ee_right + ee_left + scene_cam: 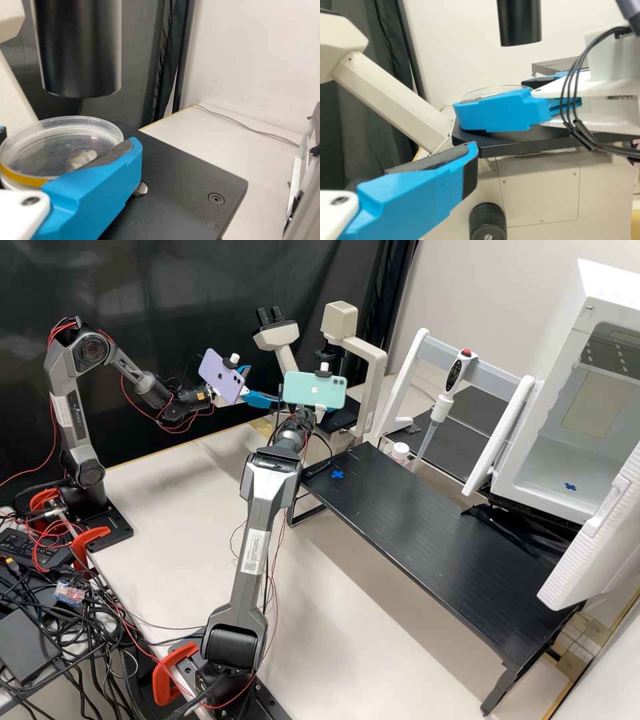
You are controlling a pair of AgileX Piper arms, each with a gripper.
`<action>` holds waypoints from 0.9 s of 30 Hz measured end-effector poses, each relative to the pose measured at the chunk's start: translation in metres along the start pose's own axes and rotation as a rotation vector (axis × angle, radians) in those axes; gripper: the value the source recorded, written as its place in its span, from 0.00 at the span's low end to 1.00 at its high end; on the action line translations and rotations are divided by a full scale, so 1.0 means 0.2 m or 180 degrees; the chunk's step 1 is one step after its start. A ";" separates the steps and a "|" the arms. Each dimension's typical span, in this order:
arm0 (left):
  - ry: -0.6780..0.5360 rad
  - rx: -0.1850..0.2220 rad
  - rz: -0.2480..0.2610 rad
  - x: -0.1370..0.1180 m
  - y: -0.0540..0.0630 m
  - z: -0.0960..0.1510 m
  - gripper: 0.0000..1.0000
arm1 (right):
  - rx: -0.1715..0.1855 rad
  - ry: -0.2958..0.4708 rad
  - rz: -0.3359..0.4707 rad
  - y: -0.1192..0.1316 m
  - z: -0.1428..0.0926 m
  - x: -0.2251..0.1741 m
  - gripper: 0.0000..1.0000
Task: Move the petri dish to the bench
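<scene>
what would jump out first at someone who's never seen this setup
Probably the two phones, mint green and purple, mounted on the arms near the middle of the high view. Next, the clear petri dish with its yellow band, over the microscope's black stage, with the right hand closed on it. The big white open-doored cabinet at the high view's right also stands out.

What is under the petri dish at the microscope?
The microscope's black stage extends beneath the petri dish. The spot directly under it is covered by the dish and the right gripper, so I cannot tell whether its base touches the stage.
</scene>
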 end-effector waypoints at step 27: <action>0.0000 0.0000 0.0000 0.00 0.00 0.00 1.00 | 0.0031 -0.0057 -0.0066 -0.02 0.10 -0.10 0.00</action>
